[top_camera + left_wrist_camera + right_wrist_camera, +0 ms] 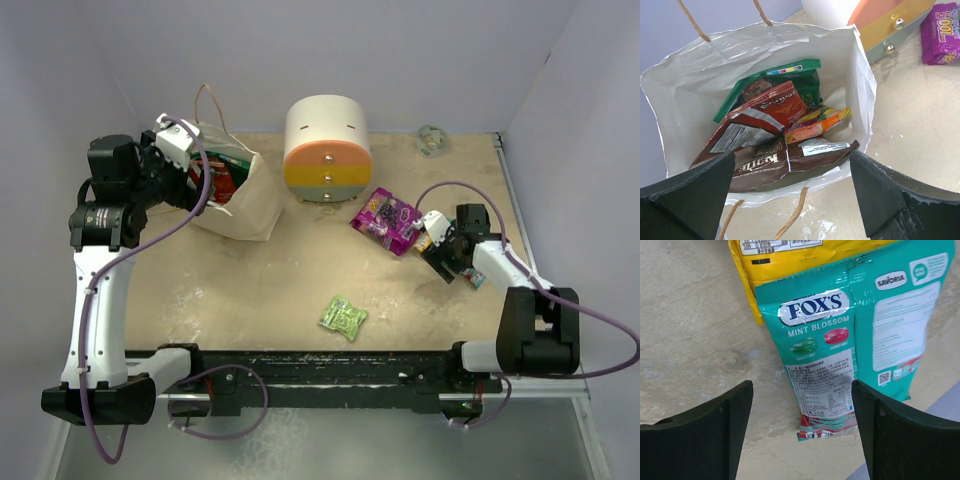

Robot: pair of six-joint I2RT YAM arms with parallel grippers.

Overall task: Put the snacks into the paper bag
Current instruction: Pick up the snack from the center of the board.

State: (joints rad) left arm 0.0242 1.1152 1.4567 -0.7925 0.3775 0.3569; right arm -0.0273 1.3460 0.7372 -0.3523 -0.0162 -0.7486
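Teal mint packet (840, 340) lies flat on the table (260, 290), its lower end between your right gripper's (801, 390) jaws. Those jaws stand wide apart with nothing clamped. The packet's right edge runs behind the right-hand finger; can't tell if they touch. Its top end overlaps a yellow packet (790, 270).

Your left gripper (791, 160) hangs over the paper bag's (690, 75) mouth, jaws fully apart, empty. In the bag: red Doritos (765, 115), green packet (795, 80), brown packet (775, 162), orange packet (815, 127).

Purple packet (387, 220) and lime-green packet (343, 316) lie on the table, outside the bag.
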